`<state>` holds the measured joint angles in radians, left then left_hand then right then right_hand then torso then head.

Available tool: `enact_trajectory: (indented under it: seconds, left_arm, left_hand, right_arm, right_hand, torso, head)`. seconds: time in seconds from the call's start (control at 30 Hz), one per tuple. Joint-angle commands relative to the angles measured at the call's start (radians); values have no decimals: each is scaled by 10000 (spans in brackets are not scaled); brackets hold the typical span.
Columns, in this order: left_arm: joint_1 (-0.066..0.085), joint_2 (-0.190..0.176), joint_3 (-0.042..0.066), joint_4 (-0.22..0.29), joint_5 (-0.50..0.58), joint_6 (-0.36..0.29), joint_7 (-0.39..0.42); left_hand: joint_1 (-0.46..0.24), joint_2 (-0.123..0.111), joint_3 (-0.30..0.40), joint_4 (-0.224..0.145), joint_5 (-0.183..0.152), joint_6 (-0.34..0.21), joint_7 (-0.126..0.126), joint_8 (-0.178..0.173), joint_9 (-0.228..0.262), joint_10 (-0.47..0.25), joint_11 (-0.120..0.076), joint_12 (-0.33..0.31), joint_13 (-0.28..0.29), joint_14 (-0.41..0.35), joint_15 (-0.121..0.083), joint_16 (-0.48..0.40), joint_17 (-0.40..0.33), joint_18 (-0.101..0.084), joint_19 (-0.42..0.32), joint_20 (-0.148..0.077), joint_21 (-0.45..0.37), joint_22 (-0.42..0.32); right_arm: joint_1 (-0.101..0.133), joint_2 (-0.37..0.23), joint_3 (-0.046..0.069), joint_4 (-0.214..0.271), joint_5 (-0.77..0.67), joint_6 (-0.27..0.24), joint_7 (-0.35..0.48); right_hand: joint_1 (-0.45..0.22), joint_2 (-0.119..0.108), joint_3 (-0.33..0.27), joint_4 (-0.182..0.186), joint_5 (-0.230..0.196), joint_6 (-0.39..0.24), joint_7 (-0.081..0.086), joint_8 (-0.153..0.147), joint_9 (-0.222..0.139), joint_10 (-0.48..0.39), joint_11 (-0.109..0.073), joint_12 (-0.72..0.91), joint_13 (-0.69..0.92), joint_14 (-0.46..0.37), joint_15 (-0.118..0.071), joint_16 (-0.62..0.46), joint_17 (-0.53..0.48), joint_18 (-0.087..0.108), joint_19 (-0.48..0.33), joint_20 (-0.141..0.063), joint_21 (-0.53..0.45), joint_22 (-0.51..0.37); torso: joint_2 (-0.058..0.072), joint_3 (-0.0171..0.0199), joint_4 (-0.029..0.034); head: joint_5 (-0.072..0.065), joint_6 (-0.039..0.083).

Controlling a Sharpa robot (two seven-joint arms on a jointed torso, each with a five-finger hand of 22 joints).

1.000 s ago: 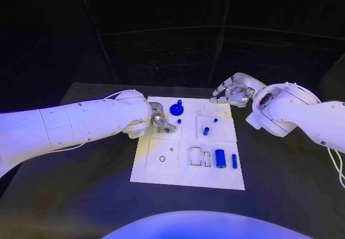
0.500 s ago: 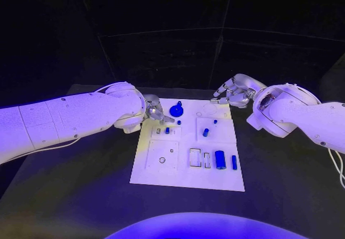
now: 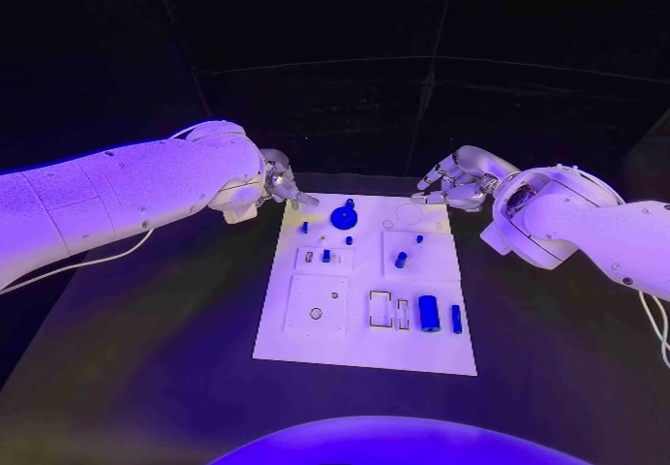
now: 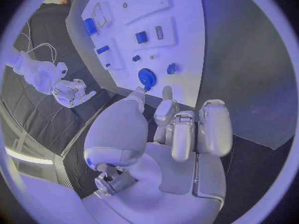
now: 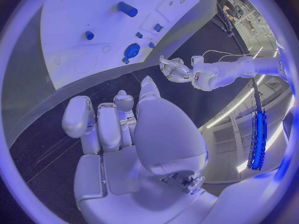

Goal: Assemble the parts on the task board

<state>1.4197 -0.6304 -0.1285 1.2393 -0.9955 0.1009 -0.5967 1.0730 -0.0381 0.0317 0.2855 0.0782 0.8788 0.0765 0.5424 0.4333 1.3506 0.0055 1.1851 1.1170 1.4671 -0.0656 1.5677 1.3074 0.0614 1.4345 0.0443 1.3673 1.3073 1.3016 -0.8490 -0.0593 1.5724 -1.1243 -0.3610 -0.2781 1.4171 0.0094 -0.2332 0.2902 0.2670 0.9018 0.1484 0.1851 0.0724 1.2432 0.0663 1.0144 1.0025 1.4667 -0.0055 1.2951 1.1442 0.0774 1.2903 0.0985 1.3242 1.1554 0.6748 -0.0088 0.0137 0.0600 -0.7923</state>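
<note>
The white task board (image 3: 319, 334) lies in the middle of the black table. A blue toothed disc (image 3: 344, 217) stands near its far edge, with small blue parts (image 3: 325, 256) and a blue peg (image 3: 401, 258) further in. A thick blue cylinder (image 3: 429, 312) and a slim blue bar (image 3: 455, 317) lie at the near right. My left hand (image 3: 284, 186) hovers off the board's far left corner, fingers loosely apart, holding nothing. My right hand (image 3: 454, 181) hangs by the far right corner, also holding nothing. The left wrist view shows the disc (image 4: 146, 77) beyond my fingers (image 4: 215, 127).
Rectangular recesses (image 3: 380, 305) and a small round hole (image 3: 316, 312) mark the board's near half. Black table (image 3: 139, 368) surrounds the board on all sides. A white cable (image 3: 112, 247) runs under the left arm.
My left hand has moved away from the board's left middle and drawn back to the far left corner, uncovering small blue parts. The right hand has stayed in place.
</note>
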Motion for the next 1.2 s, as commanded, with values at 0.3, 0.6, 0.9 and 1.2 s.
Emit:
enact_trajectory:
  seconds: [0.3,0.6,0.9,1.2]
  left_arm:
    - [-122,635,-188,-1261,-108,1224,441]
    - [-271,1065,-220,-1913,-365,1402,757]
    - [-399,1336,-222,-2307,-418,1496,892]
    - [-446,1452,-222,-2478,-424,1641,972]
  left_hand:
    - [174,119,-228,48,12,129,28,-72,-163,-86,-12,-32,-35,1037,77,31,2634,34,11,79,-30,128]
    - [81,200,-420,52,-19,237,5,-78,-244,-64,-30,7,-17,1037,67,31,2634,21,46,77,13,193]
    - [191,253,-500,24,-4,339,-22,-58,-289,-35,-51,51,15,1037,52,31,2634,11,71,67,45,241]
    - [427,329,-608,-9,6,506,-72,10,-338,16,-93,122,69,1037,20,31,2634,-2,105,41,86,306]
  right_arm:
    - [21,71,6,-4,65,-323,33]
    - [19,144,6,-33,363,-419,20]
    - [19,193,6,-74,401,-416,26]
    - [19,222,6,-89,406,-402,27]
  right_hand:
    - [-58,98,-69,-16,212,-101,27,73,-18,-114,-26,53,-16,193,-64,-109,-39,168,-64,13,-79,-39]
    - [-18,134,-78,-20,336,-125,30,79,-20,-149,-25,29,-44,194,-64,-126,-49,174,-77,12,-103,-68]
    - [7,150,-83,-22,399,-132,31,86,-20,-159,-26,26,-49,194,-63,-134,-51,173,-71,12,-103,-64]
    - [12,155,-84,-22,417,-133,31,88,-20,-161,-26,27,-49,194,-63,-138,-55,176,-78,12,-111,-75]
  torso:
    - [-1,-9,4]
    - [-1,-3,-5]
    - [-2,4,-2]
    - [-8,6,-1]
  head:
    - [1,-29]
    - [38,-32]
    - [37,-65]
    - [32,-81]
